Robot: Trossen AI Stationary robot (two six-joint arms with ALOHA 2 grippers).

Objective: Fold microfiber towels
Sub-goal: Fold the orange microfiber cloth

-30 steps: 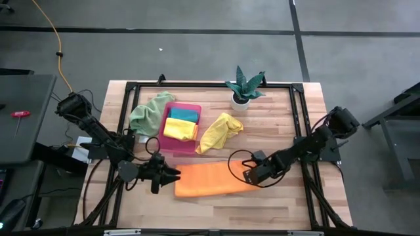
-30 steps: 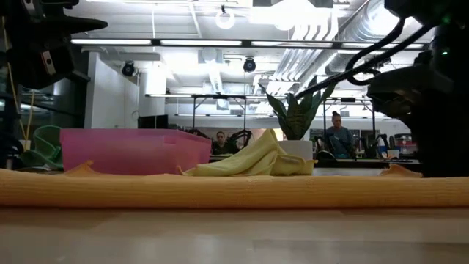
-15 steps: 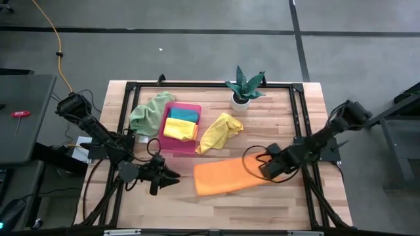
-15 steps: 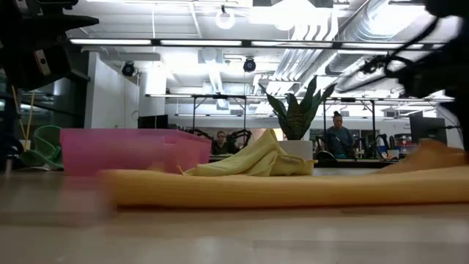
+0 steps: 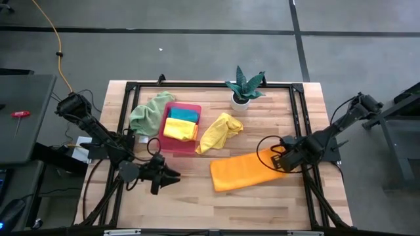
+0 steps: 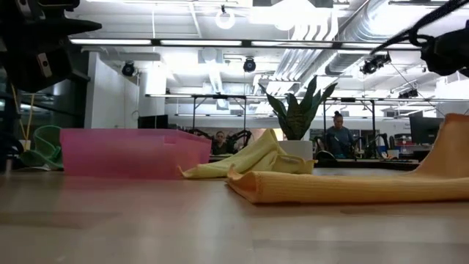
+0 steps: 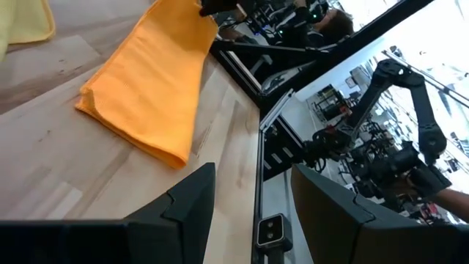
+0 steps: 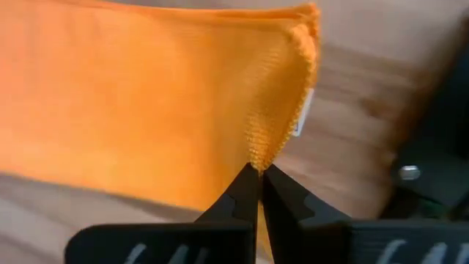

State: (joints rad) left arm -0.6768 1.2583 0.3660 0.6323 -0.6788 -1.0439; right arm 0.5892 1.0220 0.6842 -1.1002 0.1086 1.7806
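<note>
An orange microfiber towel, folded into a strip, lies on the table's near right part. My right gripper is shut on its right end, which rises in the low view. My left gripper stands open near the table's near left, well left of the towel, with nothing between its fingers. A crumpled yellow towel lies mid-table. A pale green towel lies against the pink tray's left side. Folded teal and yellow towels rest in the tray. My right gripper pinches the orange towel's bunched edge at its right end between the two fingertips, coming from above and pointing down. That end is lifted off the table; the rest of the towel slopes down and lies flat on the wood.
A potted plant stands at the far middle, behind the yellow towel. A black frame runs around the tabletop. Bare wood shows along the near edge and between my left gripper and the orange towel.
My right gripper has gone up and toward the table's right edge, dragging the orange towel by its right end. The whole towel has slid right along the table, away from my left gripper, and its right end has lifted.
</note>
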